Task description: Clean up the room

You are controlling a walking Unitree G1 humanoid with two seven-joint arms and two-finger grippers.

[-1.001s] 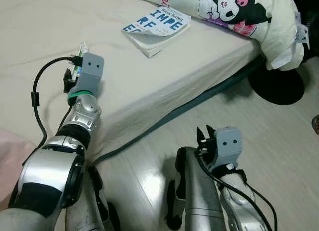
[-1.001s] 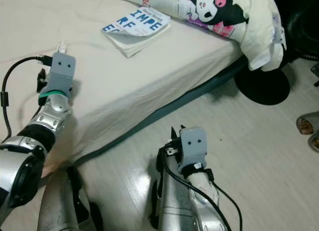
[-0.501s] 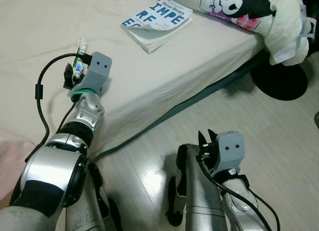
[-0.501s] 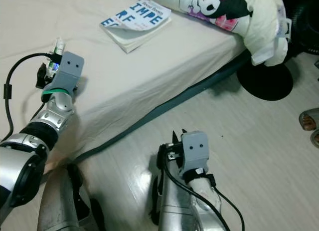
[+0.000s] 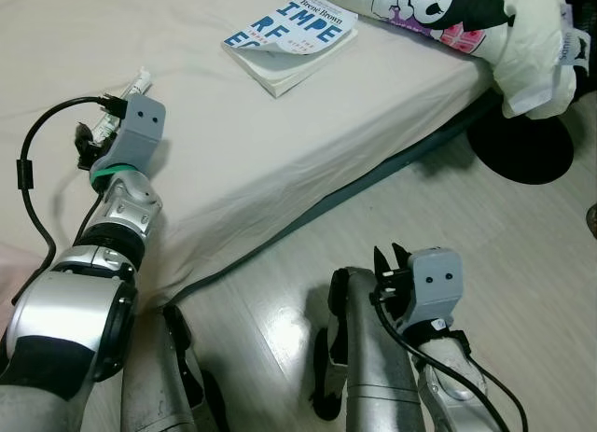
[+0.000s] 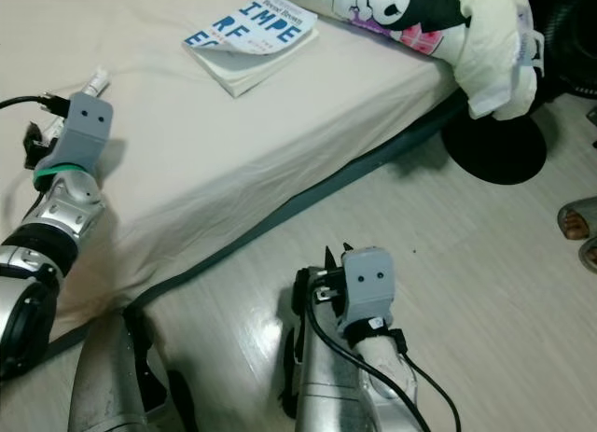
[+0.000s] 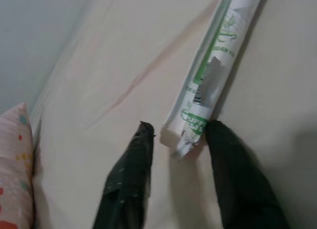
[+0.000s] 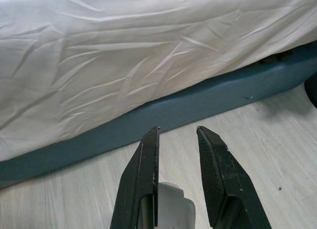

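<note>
Bed: cream sheet (image 5: 280, 143), softly creased, over a blue-grey base.
Left gripper (image 7: 178, 132): black fingers apart, tips straddling the torn end of the crinkly white-and-green paper wrapper (image 7: 213, 75), lying flat on the sheet.
Right gripper (image 8: 177, 132): tapered fingers parted, low above pale wood floor (image 8: 257, 140).

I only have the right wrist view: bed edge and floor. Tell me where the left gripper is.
Observer: The left gripper is on the bed, fingers open either side of the end of a white and green tube.
Operator: Report what else lies on the bed.
Observer: A paperback book, cover curling, beside a long cartoon-print pillow.
Operator: Now the floor past my frame.
Observer: A black round base sits below the pillow's overhanging end.
</note>
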